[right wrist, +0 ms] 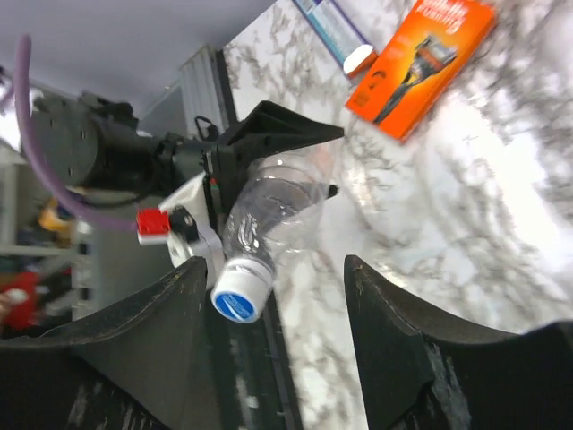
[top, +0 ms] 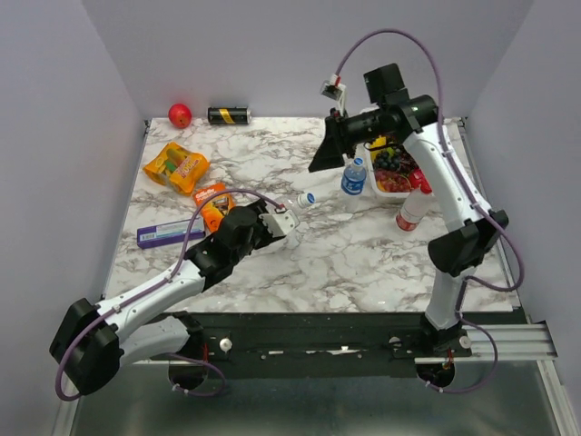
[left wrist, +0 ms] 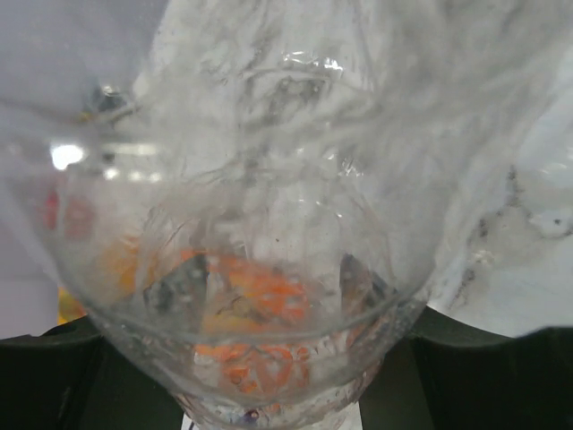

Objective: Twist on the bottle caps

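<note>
My left gripper (top: pixel 277 222) is shut on the plain clear bottle (top: pixel 292 218) and holds it tilted, neck pointing up and right. A blue cap (top: pixel 307 197) sits on its neck. In the left wrist view the bottle (left wrist: pixel 269 224) fills the frame between the jaws of the left gripper (left wrist: pixel 269 394). My right gripper (top: pixel 320 163) is open, just beyond the cap. In the right wrist view the blue cap (right wrist: pixel 240 296) lies between the spread fingers of the right gripper (right wrist: pixel 273 269), nearer the left finger (right wrist: pixel 170 322). The blue-labelled bottle (top: pixel 353 178) and the red-labelled bottle (top: pixel 411 210) stand at the right.
A white tray (top: pixel 392 184) of small items stands at the back right. An orange razor pack (top: pixel 211 202), a blue box (top: pixel 168 234) and a yellow-orange snack bag (top: pixel 175 167) lie at the left. A red ball (top: pixel 180 114) and a black-and-gold can (top: pixel 228 115) sit at the back wall.
</note>
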